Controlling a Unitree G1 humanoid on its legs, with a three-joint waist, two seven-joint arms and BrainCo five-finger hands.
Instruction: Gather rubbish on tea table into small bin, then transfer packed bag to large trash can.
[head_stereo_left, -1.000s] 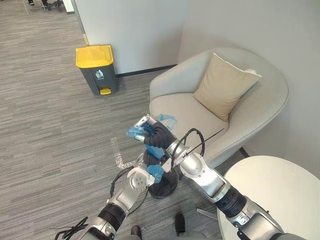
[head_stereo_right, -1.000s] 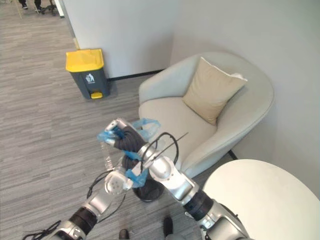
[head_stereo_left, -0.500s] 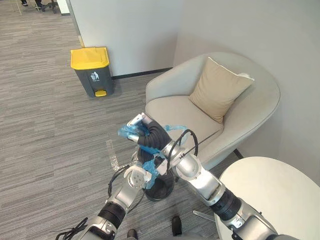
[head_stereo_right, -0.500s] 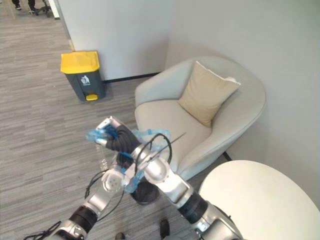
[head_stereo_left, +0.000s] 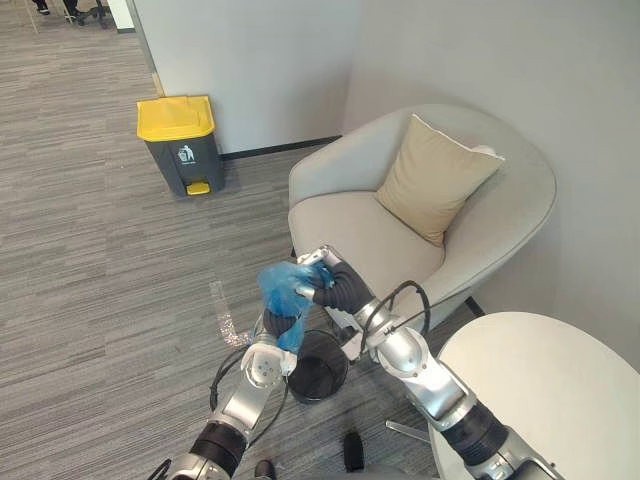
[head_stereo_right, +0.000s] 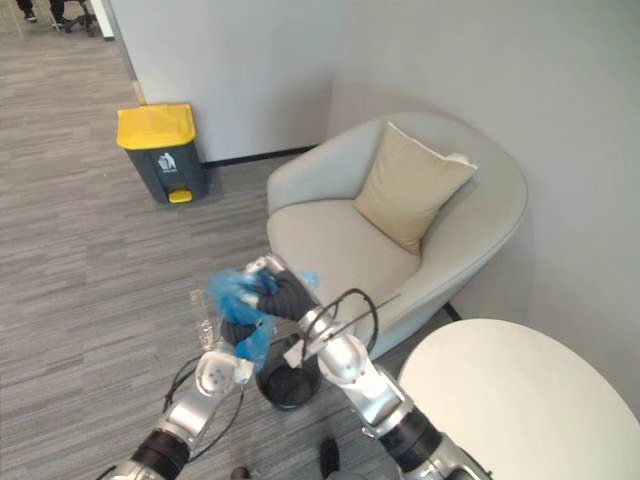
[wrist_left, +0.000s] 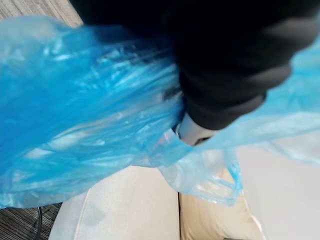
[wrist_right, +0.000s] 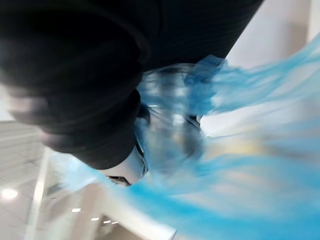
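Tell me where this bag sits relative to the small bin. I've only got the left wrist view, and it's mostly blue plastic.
Observer: The blue bag is bunched up in the air above the small black bin, which stands on the floor in front of the armchair.
Operator: Give me the big trash can's position.
Observer: The large trash can, grey with a closed yellow lid, stands by the wall, away across the floor to the left of the armchair.
Operator: Report the hands.
Observer: The left hand is under the bag and the right hand beside it. The plastic hides their hold.
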